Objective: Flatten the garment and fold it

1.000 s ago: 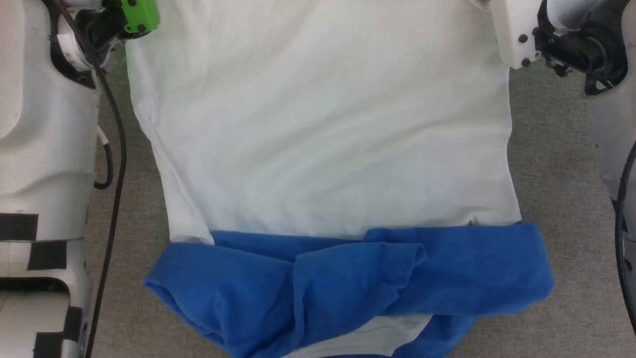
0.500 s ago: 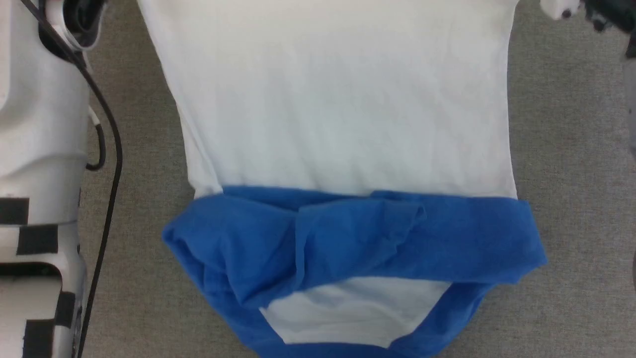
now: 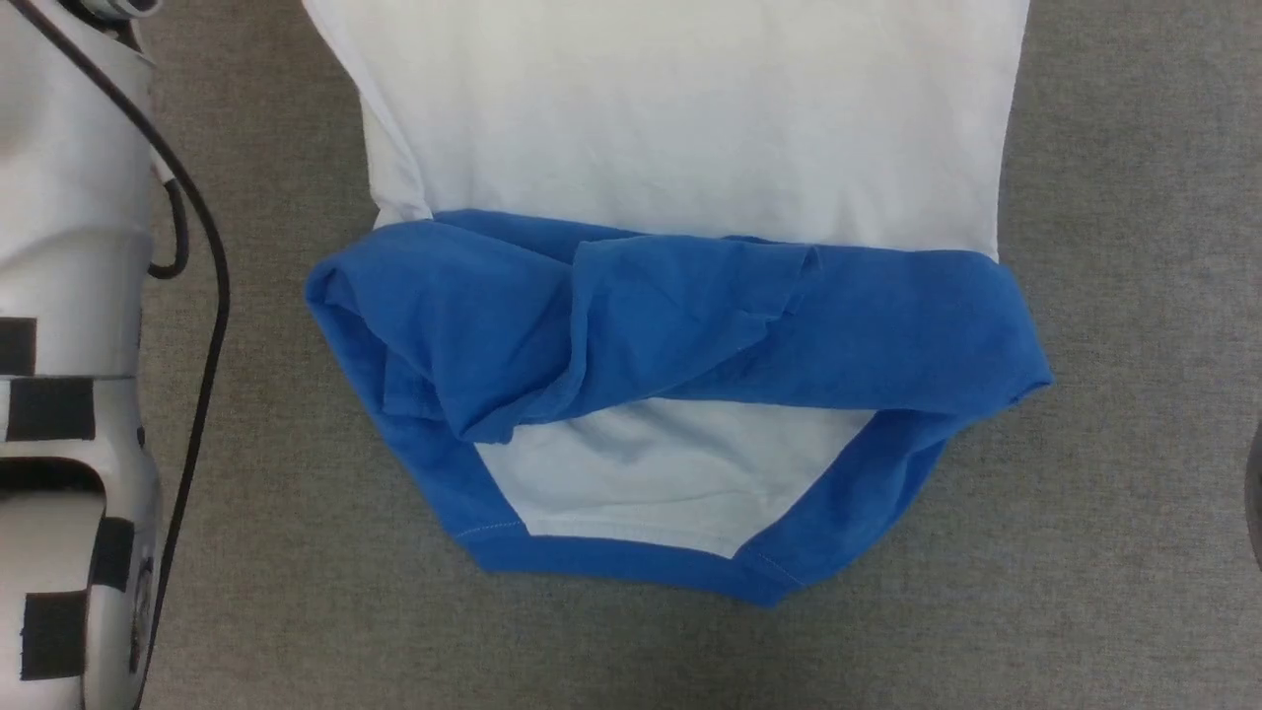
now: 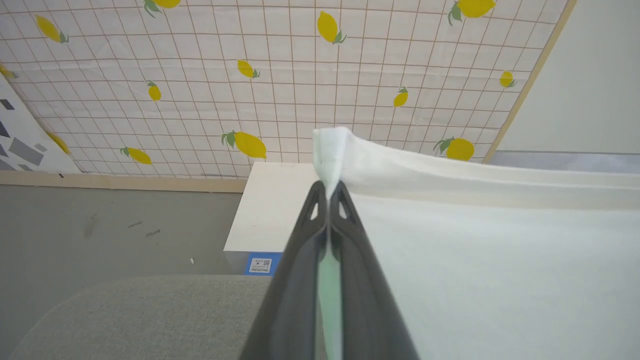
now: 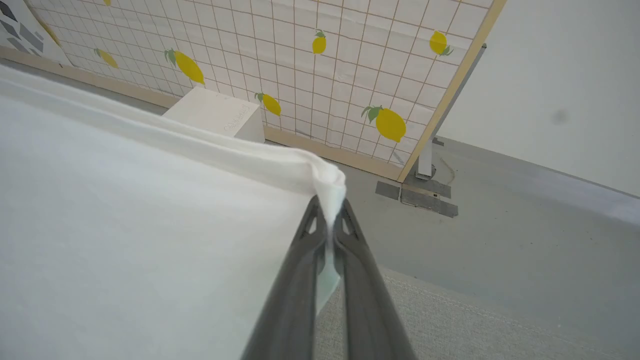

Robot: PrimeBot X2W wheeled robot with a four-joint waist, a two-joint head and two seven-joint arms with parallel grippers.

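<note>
The garment [image 3: 690,128] hangs stretched as a white sheet from the top of the head view. Its royal-blue part [image 3: 680,325] lies bunched and folded over on the grey surface, with a white patch and blue hem below. In the left wrist view my left gripper [image 4: 329,192] is shut on a white corner of the garment [image 4: 330,150], the cloth running off to the right. My right gripper [image 5: 330,210] in the right wrist view is shut on the other white corner [image 5: 327,182], the cloth spreading to the left.
The grey fabric-covered surface [image 3: 1114,444] lies under the garment. My pale left arm with black markings and a black cable [image 3: 69,345] fills the head view's left edge. Beyond stand a white box [image 4: 270,210], a lemon-print panel [image 5: 320,65] and grey floor.
The head view has shifted. The blue bunched part now sits higher in the picture, and the white patch and blue hem beneath it show. The arm ends at the top have left the picture.
</note>
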